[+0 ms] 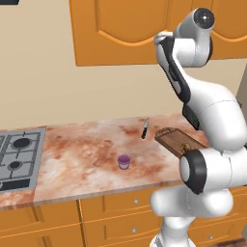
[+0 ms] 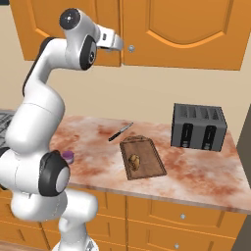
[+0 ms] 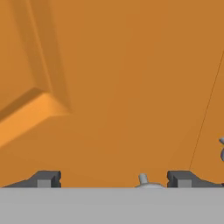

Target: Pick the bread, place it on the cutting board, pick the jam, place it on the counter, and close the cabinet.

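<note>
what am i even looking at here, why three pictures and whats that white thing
The white thing is a robot arm on a driving base in a simulated kitchen. Two pictures come from cameras on the base, behind the arm to its left and right. The third comes from a camera on its hand, facing the orange cabinet door up close. The gripper is open and holds nothing, with a silver knob between its fingertips. On the marbled counter lie a cutting board with the bread on it, a purple jam jar, a knife and a black toaster. A gas hob sits at the left.
</note>
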